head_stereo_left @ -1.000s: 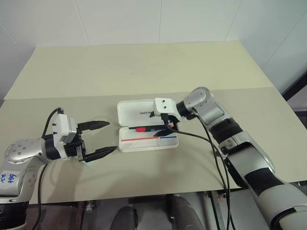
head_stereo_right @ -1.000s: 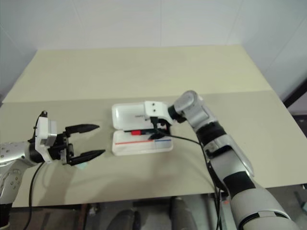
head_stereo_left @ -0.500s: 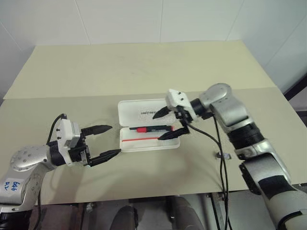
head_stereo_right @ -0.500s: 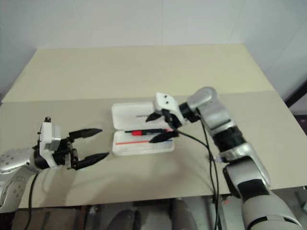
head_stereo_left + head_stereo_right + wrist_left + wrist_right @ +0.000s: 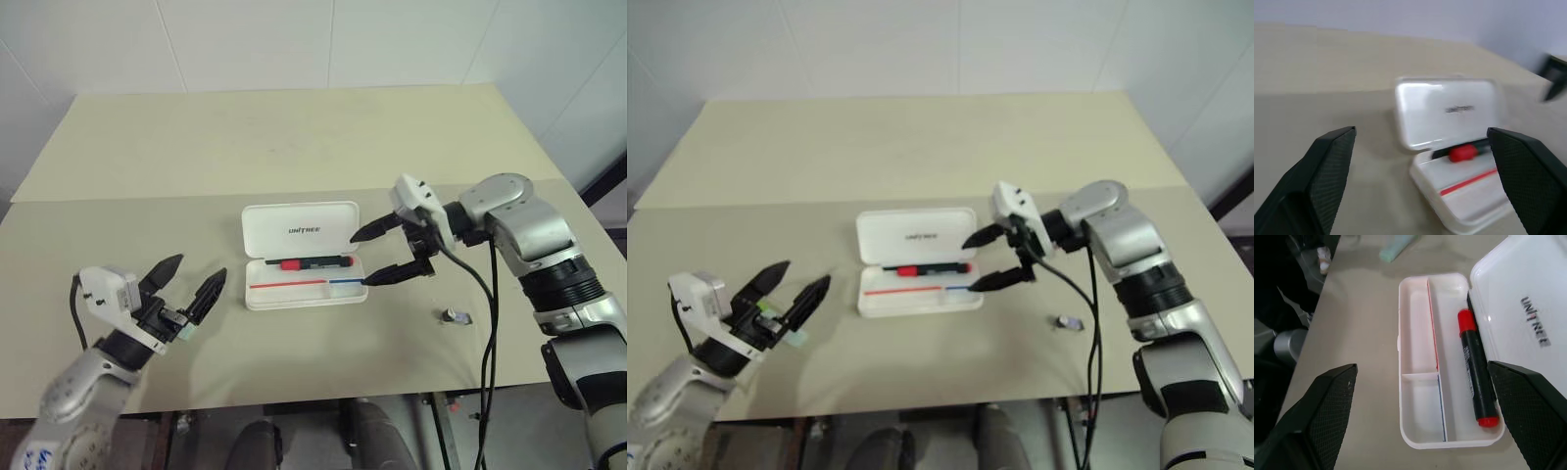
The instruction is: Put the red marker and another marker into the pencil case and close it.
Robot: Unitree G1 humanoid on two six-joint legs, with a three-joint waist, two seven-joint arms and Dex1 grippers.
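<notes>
White tiled wall behind, pale beige desk (image 5: 294, 147) in front. Flat white plastic pencil case (image 5: 303, 256) sits mid-desk, hinged lid open and lying back, grey lettering on the lid. Red marker (image 5: 313, 262), a slim black barrel with a red cap end, lies in the long compartment next to the hinge. Front compartments along the red-and-blue stripe look empty.

Left gripper (image 5: 186, 289) hovers off to the case's left, well apart from it, black fingers (image 5: 163, 271) spread wide, nothing between them. Pale green translucent highlighter (image 5: 789, 330) lies on the desk right under/behind that gripper, mostly hidden by it; can't tell if there's contact.

Right gripper (image 5: 376, 253) hangs just off the case's right end, fingers fully apart, holding nothing. Lower fingertip is just past the case's right front corner; touching or not – can't tell.

Small dark grey piece (image 5: 454, 316) lies on the desk to the right of the case, just left of the right arm's cable (image 5: 488, 294).
</notes>
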